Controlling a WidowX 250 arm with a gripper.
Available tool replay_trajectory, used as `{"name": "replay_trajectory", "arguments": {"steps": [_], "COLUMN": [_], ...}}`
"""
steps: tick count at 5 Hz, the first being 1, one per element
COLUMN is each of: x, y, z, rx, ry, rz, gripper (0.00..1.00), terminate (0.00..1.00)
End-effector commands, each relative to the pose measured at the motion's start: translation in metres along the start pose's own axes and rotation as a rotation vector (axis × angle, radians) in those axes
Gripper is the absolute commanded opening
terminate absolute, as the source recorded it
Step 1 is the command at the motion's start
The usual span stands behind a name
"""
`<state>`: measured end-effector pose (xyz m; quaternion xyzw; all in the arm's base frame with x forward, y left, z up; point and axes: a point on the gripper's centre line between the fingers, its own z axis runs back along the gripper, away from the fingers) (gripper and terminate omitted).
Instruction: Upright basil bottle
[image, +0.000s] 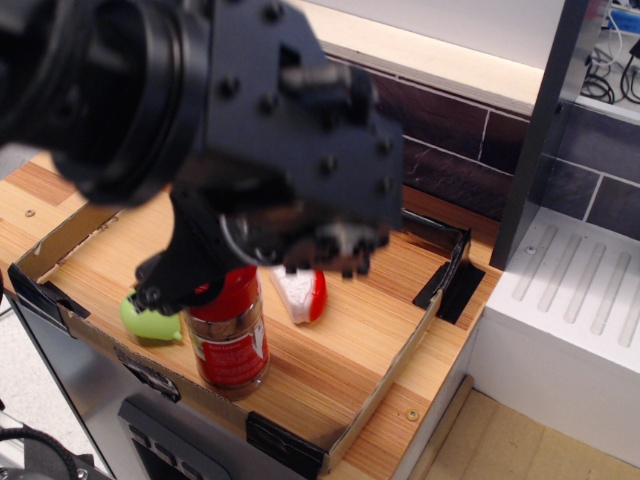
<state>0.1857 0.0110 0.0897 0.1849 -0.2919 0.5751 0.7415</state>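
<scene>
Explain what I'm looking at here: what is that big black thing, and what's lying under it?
The big black shape is a robot arm, seen by one camera looking down from above and to the side. Its grasping tool sits at the red cap of the basil bottle, which stands about upright. The tool is open, not clamped shut. The bottle stands in a shallow cardboard tray on a wooden counter. Beside it lie a green pear-shaped toy and a red-and-white wedge, partly hidden behind the arm.
</scene>
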Motion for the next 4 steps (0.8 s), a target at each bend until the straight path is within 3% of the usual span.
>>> {"name": "replay_trajectory", "arguments": {"steps": [1, 2, 3, 4], "x": [0.037, 0.063, 0.063, 0.063], "y": [-0.021, -0.031, -0.031, -0.031], "z": [0.041, 0.052, 0.052, 0.052], "rx": [0.017, 0.062, 0.062, 0.062], "ry": [0.087, 0.174, 0.174, 0.174], "rz": [0.086, 0.128, 0.128, 0.128], "gripper": [1.0, 1.0, 1.0, 1.0], "terminate": [0.0, 0.0, 0.0, 1.0]}}
